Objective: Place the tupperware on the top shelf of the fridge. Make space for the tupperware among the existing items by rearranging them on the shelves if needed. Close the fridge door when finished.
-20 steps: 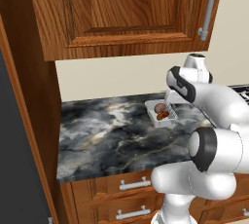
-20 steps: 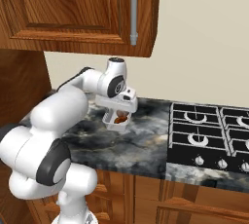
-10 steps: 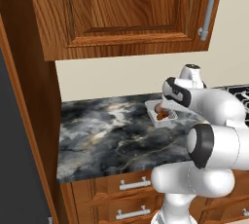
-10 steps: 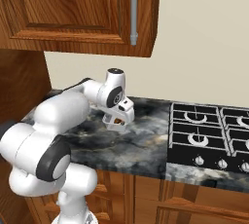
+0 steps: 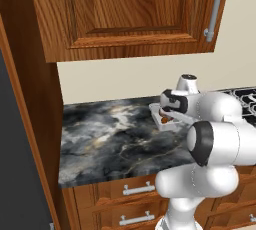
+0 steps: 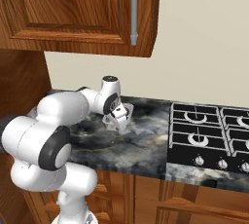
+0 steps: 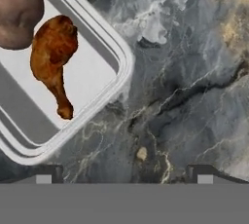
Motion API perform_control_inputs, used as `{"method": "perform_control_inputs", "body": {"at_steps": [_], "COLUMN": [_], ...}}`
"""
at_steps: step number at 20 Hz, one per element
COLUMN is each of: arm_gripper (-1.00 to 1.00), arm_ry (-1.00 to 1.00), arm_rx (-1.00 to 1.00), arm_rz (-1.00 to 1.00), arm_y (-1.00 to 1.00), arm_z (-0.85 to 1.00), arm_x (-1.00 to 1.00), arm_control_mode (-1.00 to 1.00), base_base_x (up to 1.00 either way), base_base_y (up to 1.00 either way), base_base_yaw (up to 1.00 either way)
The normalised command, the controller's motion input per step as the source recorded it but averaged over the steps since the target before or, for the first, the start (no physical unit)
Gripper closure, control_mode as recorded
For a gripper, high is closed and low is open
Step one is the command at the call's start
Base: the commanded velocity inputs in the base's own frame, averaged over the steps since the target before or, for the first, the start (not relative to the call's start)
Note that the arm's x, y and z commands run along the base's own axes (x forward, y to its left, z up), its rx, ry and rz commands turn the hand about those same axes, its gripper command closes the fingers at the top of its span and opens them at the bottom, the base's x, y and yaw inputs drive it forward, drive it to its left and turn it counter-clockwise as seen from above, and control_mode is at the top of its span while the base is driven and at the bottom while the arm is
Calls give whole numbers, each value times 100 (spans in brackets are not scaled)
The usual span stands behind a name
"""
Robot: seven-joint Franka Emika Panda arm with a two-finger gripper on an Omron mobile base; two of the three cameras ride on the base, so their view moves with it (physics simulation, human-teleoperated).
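Note:
The tupperware [image 7: 58, 72] is a clear-whitish tub resting on the dark marble counter [image 7: 194, 72], with a brown drumstick and a round brown lump inside. It lies near the back of the counter in the left base view [image 5: 161, 116] and the right base view [image 6: 119, 119]. My gripper [image 7: 124, 174] is open and points down at bare counter just beside the tub's corner, with nothing between its fingertips [image 7: 44, 173]. The white hand [image 5: 176, 102] hovers low right over the tub and covers part of it.
Wooden upper cabinets [image 5: 130, 9] with a grey handle [image 6: 133, 11] hang above the counter. A black gas stove [image 6: 209, 130] lies to the right. Drawers [image 5: 137, 189] sit under the counter. A tall wooden panel [image 5: 35, 124] and a dark grey surface [image 5: 12, 164] stand at the left.
The hand has come down and a little toward the tub, from above it to just over the counter. The tub has stayed in place.

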Motion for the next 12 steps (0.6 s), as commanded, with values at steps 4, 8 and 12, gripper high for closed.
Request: {"method": "perform_control_inputs", "body": {"at_steps": [4,8,12], "arm_gripper": [-100,-100,-100], "arm_ry": [0,0,-1], "arm_rx": [0,0,2], "arm_rz": [-22,-15,-9], "arm_y": [0,0,-6], "arm_z": [-19,-26,-38], "arm_x": [44,45,37], "arm_control_mode": [-100,-100,-100], "base_base_x": [0,0,0], "base_base_y": [0,0,0], "base_base_yaw": [0,0,0]}}
